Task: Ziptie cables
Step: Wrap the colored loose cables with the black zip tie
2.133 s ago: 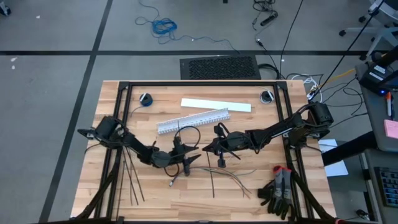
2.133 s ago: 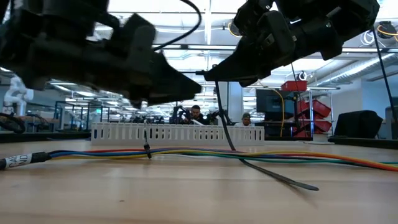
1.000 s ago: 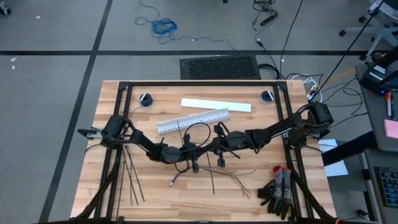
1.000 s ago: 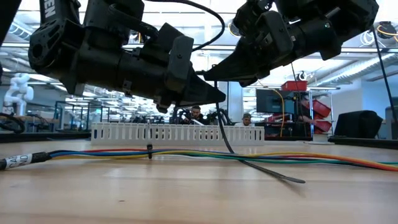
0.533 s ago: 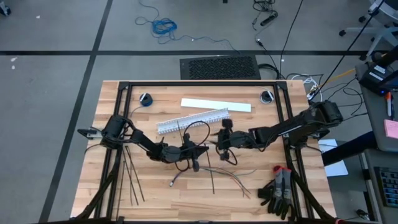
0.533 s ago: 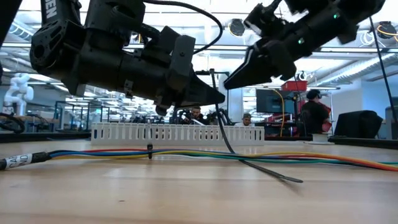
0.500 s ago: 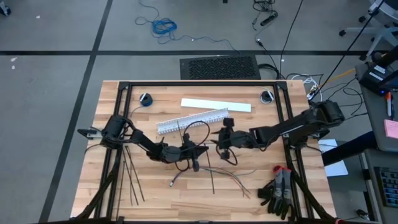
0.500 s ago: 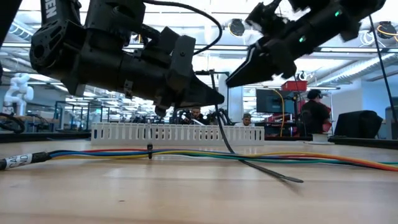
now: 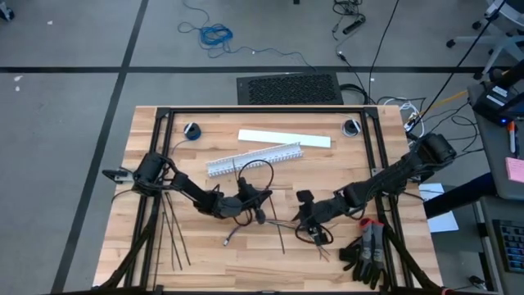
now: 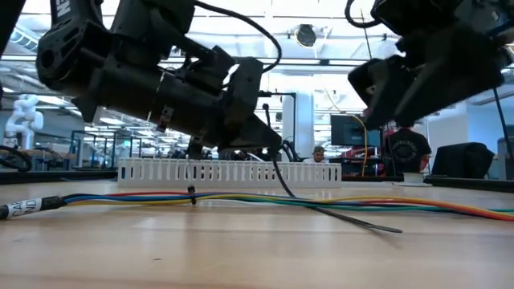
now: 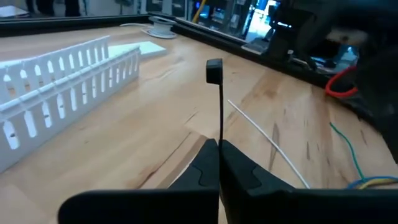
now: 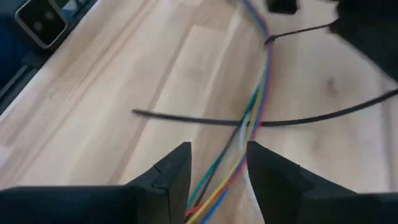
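While the left gripper is clamped on a ziptie near the counter's centre, the open-jawed right gripper should be lowered squarely astride the cables at five o'clock.

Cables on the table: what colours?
Blue, green, yellow and red wires in the cables; clearest in the right wrist view.

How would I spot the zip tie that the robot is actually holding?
Find the white slotted duct mid-table. Just in front of it, the left gripper is shut on the held ziptie, which rises from its fingertips to a square head. The spare zipties lie flat at the table's left edge.
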Controlling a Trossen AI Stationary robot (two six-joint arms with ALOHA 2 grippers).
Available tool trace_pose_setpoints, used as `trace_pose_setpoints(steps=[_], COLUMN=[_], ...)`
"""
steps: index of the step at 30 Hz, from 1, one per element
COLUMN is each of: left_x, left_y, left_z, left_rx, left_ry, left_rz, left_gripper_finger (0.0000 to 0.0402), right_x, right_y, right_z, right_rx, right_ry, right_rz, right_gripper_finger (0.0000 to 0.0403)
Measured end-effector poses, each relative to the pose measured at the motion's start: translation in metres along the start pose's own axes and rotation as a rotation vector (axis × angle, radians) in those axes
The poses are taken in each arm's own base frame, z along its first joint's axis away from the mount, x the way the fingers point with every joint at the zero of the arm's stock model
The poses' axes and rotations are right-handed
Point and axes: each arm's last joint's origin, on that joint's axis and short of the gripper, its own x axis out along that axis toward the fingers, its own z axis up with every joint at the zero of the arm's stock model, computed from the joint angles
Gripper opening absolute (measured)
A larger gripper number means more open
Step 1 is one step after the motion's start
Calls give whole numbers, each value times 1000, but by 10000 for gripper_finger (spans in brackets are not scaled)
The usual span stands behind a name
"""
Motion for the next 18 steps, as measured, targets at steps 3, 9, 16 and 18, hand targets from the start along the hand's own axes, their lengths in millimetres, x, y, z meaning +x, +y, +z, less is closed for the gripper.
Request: trace_pose_setpoints(steps=[3,9,16,18], left_x=[3,13,20,20], left_y=[-8,-24,-34,-36], left_z=[2,1,-3,-3], left_rx=[-8,15,-27,-49], left_ry=[16,53,86,96], left_rz=[26,59,67,71], left_gripper_finger=[0,0,0,0], right_x=[4,4,4,4], right_y=[-1,0,-1,-2], right_z=[-2,-1,-1,-1], right_rx=[-20,-63,-88,-86], right_ry=[18,6,3,2], right_rz=[40,41,23,-11], right_gripper_finger=[144,144,144,144])
